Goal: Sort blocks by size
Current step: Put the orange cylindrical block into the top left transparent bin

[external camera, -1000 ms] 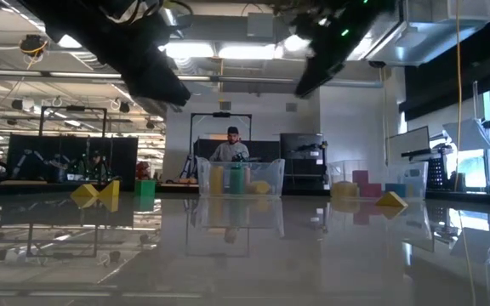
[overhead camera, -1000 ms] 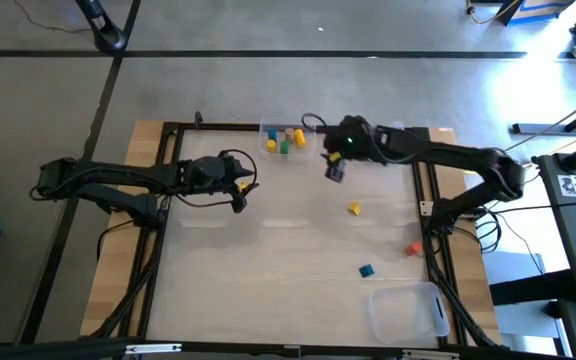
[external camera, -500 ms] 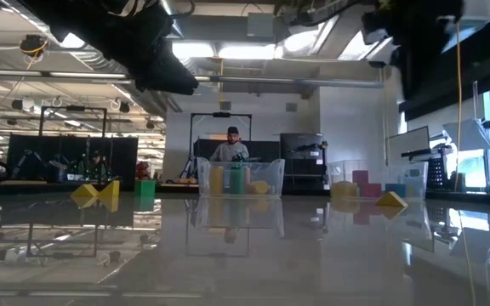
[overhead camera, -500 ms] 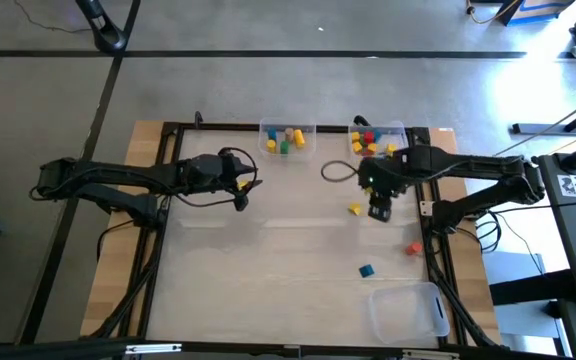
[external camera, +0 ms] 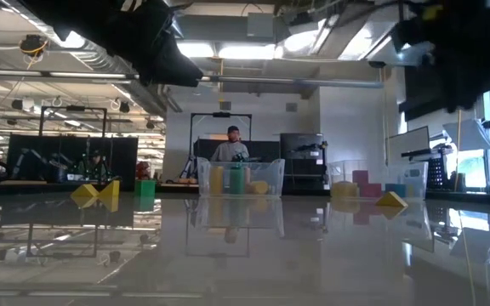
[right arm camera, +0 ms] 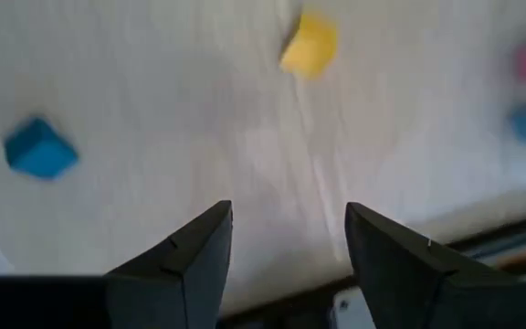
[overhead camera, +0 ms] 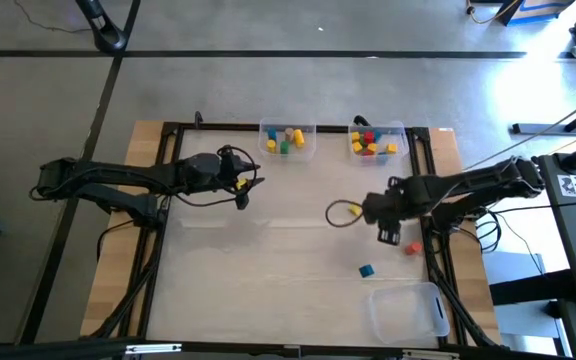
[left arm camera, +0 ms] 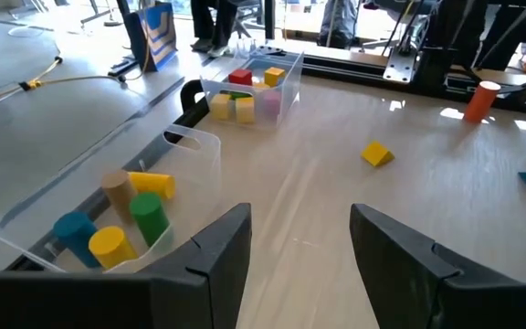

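Yellow, a small solid block (right arm camera: 309, 43) lies loose on the pale wooden table (overhead camera: 268, 260), near the right gripper (right arm camera: 286, 265), whose fingers gape, empty. Probably light and rigid; pinch its flat sides. The left gripper (left arm camera: 299, 265) waits open.

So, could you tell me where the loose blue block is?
In the high view, the blue block lies on the table's right side, just above the empty clear bin.

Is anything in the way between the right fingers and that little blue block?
Nothing visible. The right gripper hovers with open fingers, and only bare table lies between it and the blue block.
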`<state>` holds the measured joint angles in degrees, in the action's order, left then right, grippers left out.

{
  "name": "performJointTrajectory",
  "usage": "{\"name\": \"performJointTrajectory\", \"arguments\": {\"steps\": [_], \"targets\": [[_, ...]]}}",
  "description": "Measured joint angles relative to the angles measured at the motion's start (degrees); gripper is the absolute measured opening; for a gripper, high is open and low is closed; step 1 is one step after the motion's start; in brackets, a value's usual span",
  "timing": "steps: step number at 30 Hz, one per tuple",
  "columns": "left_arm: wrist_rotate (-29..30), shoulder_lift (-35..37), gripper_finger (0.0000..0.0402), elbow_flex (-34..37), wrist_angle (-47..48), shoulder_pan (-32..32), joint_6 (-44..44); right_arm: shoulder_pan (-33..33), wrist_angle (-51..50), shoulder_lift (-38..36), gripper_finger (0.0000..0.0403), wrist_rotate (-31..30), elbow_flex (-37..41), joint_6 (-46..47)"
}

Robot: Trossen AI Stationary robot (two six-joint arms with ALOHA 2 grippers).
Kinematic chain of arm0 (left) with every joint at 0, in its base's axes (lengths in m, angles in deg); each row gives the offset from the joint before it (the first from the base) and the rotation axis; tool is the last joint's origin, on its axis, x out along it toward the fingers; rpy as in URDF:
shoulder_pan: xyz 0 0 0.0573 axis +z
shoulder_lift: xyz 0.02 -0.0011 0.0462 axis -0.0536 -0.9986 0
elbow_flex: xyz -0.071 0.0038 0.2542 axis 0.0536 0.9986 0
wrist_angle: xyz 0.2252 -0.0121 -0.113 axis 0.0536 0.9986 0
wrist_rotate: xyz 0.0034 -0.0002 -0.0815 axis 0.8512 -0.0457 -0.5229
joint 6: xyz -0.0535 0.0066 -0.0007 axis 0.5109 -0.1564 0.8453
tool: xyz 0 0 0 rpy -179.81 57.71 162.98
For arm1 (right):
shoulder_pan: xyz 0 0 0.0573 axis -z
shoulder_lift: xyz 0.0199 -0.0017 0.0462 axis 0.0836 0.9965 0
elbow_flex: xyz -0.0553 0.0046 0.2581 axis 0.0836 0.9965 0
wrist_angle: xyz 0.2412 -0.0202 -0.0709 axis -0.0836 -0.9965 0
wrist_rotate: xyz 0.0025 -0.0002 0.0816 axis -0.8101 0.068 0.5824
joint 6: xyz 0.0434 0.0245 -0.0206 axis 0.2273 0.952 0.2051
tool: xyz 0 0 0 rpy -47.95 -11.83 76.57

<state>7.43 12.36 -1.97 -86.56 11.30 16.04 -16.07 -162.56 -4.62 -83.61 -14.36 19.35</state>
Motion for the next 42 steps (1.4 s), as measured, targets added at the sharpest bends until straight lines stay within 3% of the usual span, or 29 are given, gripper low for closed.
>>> {"name": "performJointTrajectory", "arguments": {"steps": [8, 18, 24, 36, 42], "targets": [[0.0, 0.0, 0.0175, 0.0, 0.02, 0.0, 0.14, -7.57, -5.88, -0.02, 0.0211, 9.09, 4.99, 12.86], [0.0, 0.0, 0.0175, 0.0, -0.03, 0.02, 0.74, -17.5, -5.29, -0.02, 0.0211, 11.67, 9.16, 17.24], [0.0, 0.0, 0.0175, 0.0, -0.08, 0.0, 0.76, -18.55, 0.92, -0.02, 0.0211, 17.49, 13.91, 17.35], [0.0, 0.0, 0.0175, 0.0, -0.1, 0.0, 0.5, -18.38, 5.21, 1.0, 0.0201, 16.71, 18.75, 17.53], [0.0, 0.0, 0.0175, 0.0, 0.01, 0.0, 0.34, -18.33, 8.27, 2.79, 0.0184, 20.45, 22.07, 17.51]]}}
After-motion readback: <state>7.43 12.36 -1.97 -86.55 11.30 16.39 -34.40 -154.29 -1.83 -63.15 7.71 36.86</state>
